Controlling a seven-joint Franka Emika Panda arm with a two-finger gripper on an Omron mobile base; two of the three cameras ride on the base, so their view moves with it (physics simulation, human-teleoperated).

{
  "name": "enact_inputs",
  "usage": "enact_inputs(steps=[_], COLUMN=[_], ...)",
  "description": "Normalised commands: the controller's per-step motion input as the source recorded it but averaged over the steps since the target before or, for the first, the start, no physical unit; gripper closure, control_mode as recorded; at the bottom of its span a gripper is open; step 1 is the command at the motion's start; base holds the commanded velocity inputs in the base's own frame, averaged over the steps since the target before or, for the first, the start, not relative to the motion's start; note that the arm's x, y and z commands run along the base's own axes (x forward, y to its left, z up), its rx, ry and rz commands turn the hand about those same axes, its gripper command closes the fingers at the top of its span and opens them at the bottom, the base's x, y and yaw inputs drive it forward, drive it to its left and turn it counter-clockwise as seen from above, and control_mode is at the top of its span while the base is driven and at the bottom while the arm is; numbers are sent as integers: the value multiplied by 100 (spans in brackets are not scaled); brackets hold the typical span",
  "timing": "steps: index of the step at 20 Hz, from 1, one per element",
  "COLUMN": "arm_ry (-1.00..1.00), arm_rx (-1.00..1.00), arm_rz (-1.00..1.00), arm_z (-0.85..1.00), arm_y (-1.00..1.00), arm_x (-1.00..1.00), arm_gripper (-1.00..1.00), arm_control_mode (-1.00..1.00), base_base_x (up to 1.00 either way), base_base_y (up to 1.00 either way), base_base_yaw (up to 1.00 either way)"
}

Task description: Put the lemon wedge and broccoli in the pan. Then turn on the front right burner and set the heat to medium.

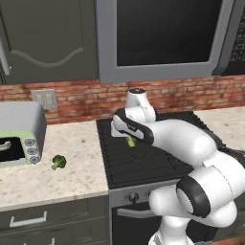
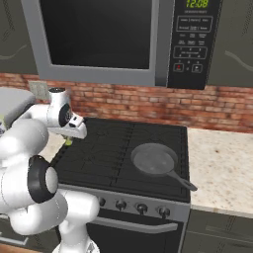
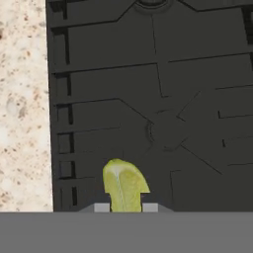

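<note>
- We have the gripper (image 3: 125, 206) closed on one lemon wedge (image 3: 123, 185), above the cooktop's (image 2: 113, 148) left edge.
- One broccoli (image 1: 59, 162) on the left counter (image 1: 72, 172), near the toaster oven (image 1: 19, 134).
- One pan (image 2: 153, 160) at the cooktop's front right.

The white arm folds forward from its base, elbow bent high, wrist turned downward. Its gripper (image 1: 129, 139) points straight down, fingers (image 3: 102, 207) pinched tight on the lemon wedge (image 3: 122, 185), which hangs between them.

Yellow-green lemon wedge (image 3: 123, 186) above the cooktop's left side, small dark-green broccoli (image 1: 59, 162) left of the cooktop, empty dark-grey pan (image 2: 153, 160) on its front right burner (image 2: 157, 163)
</note>
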Motion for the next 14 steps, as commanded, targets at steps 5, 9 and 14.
enact_inputs(steps=[5,9,14], arm_ry=[8,6,2], arm_rx=[0,0,0], arm_rz=[0,0,0], arm_z=[0,0,0], arm_y=[-100,-100,-99], arm_x=[49,34,6], arm_gripper=[100,100,100], arm_control_mode=[-100,-100,-100], base_base_x=[0,0,0], base_base_y=[0,0,0], base_base_yaw=[0,0,0])
